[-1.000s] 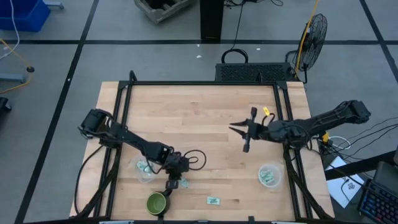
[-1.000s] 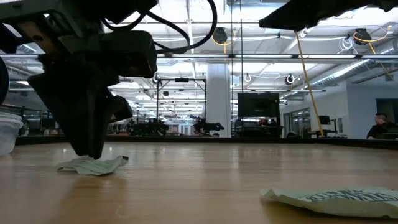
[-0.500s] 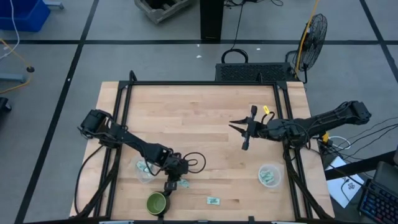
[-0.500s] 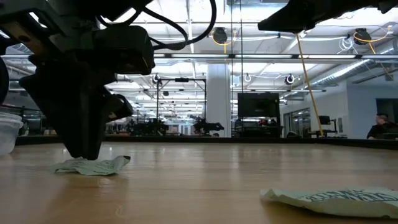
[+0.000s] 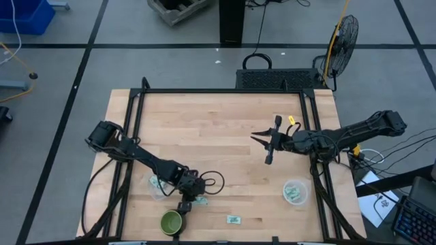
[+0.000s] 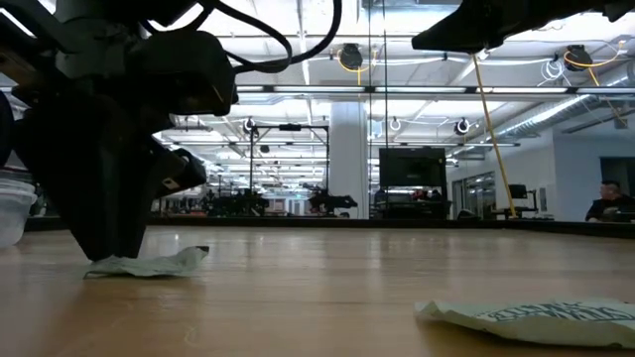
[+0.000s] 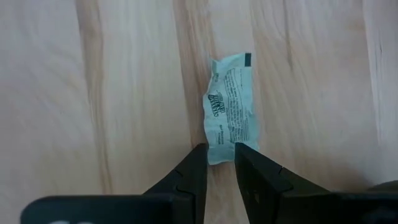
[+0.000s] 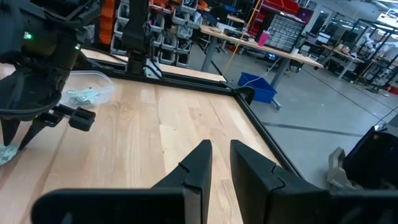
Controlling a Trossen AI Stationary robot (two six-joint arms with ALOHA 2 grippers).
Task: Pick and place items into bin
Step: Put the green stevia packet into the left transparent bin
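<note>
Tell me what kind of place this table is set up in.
Likely a robotics lab or workshop in an open industrial hall: rows of workbenches and parts shelving stand beyond the table, ceiling strip lights run overhead, and a floor fan stands nearby.

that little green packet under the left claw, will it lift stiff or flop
Probably floppy: the packet looks like thin crinkled wrapper lying flat on the table. Likely very light, so the left claw, straddling only its end, may let it droop.
</note>
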